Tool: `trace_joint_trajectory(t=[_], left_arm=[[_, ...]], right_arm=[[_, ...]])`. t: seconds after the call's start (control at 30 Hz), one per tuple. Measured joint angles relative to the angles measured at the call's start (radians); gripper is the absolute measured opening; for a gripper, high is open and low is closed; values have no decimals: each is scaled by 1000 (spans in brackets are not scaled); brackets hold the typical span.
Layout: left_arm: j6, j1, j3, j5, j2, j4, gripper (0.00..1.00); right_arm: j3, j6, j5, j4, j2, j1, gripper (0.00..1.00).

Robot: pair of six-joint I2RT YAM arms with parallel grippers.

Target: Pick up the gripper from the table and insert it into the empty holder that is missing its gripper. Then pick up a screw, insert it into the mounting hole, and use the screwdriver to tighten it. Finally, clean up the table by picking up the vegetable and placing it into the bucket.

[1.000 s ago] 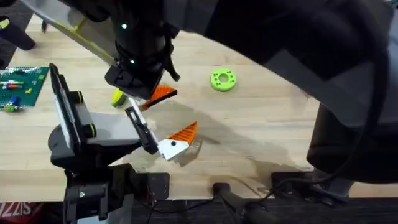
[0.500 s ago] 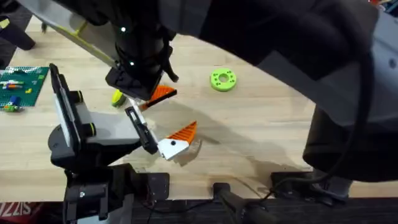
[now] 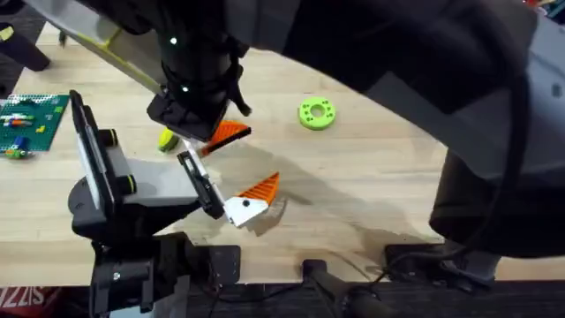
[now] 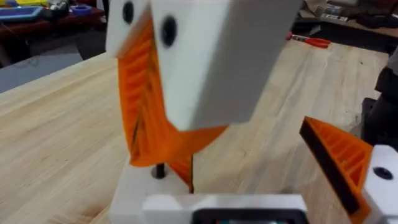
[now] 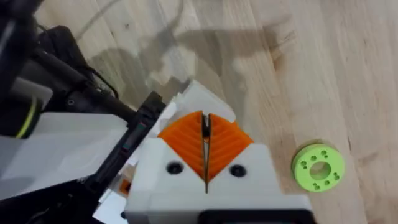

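My right gripper (image 3: 221, 134) reaches across from the right. Its orange ribbed pads (image 5: 186, 144) are shut together, and I see a dark screw between them at the tips. It hangs over my left gripper (image 3: 252, 201), which stands open. Both left fingers carry an orange pad (image 4: 339, 158). One of them is a white block, the holder (image 4: 134, 186), with the dark screw in it. In the left wrist view the right gripper (image 4: 186, 177) comes down right beside that block. The yellow vegetable (image 3: 166, 139) lies on the table just left of the right gripper. The screwdriver and bucket are out of view.
A green ring-shaped disc (image 3: 317, 113) lies on the wooden table (image 3: 380, 177) to the right of both grippers, also in the right wrist view as the disc (image 5: 318, 167). A green brick plate (image 3: 33, 119) sits at the left edge. The right arm's dark bulk covers the upper right.
The right arm's dark bulk has shifted slightly at the right. Both grippers stay almost where they were.
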Motion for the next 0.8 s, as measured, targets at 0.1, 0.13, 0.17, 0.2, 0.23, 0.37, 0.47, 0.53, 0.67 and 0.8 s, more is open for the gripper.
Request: trace_joint_trajectory(t=[0.1,0.13,0.17,0.2,0.23,0.37,0.47,0.53,0.67,0.8], left_arm=[[3,0,0,1,0,0,986],[4,0,0,1,0,0,986],[5,0,0,1,0,0,986],[5,0,0,1,0,0,986],[5,0,0,1,0,0,985],[5,0,0,1,0,0,985],[5,0,0,1,0,0,985],[5,0,0,1,0,0,985],[5,0,0,1,0,0,985],[5,0,0,1,0,0,985]], right_arm=[[0,2,-18,15,0,0,6],[0,2,-24,17,0,0,6],[0,2,-28,19,0,0,6],[0,3,-31,19,0,0,6],[0,3,-34,19,0,0,6],[0,3,-37,15,0,0,6],[0,3,-33,10,0,0,6],[0,3,-29,6,0,0,6],[0,3,-26,5,0,0,6],[0,3,-23,5,2,0,6]])
